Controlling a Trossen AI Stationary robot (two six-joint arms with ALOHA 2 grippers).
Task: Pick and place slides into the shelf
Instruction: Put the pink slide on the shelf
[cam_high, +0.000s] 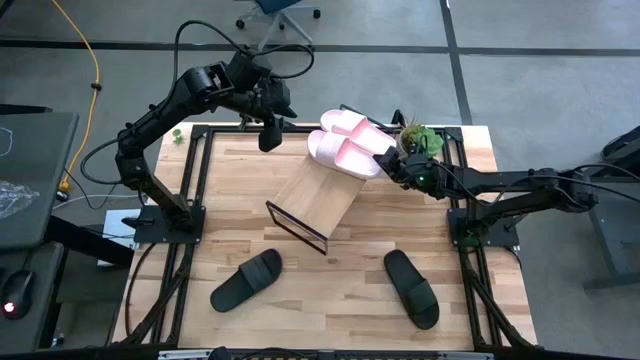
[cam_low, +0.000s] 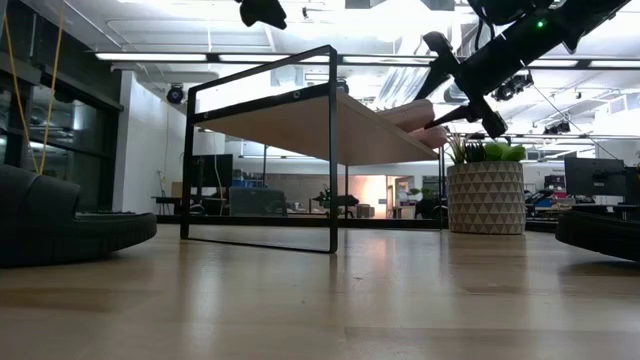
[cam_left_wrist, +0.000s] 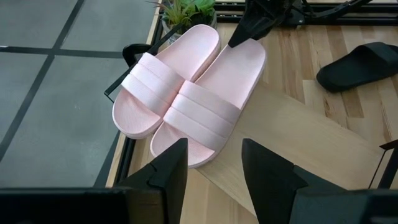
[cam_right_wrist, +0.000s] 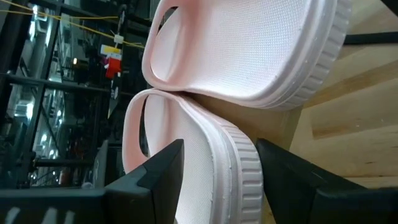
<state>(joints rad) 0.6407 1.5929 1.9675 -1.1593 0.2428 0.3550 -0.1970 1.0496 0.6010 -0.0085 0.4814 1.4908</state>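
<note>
Two pale pink slides (cam_high: 345, 145), ribbed wide straps, lie side by side, touching, on the far end of the level light-wood shelf (cam_high: 320, 195). Two matte black slides (cam_high: 247, 280) lie apart on the worktop (cam_high: 330, 300) below. Right pincer (cam_high: 393, 163) spread wide around the heel of the nearer pink slide. Left pincer (cam_high: 270, 135) open, empty, hovering beside the pair.
</note>
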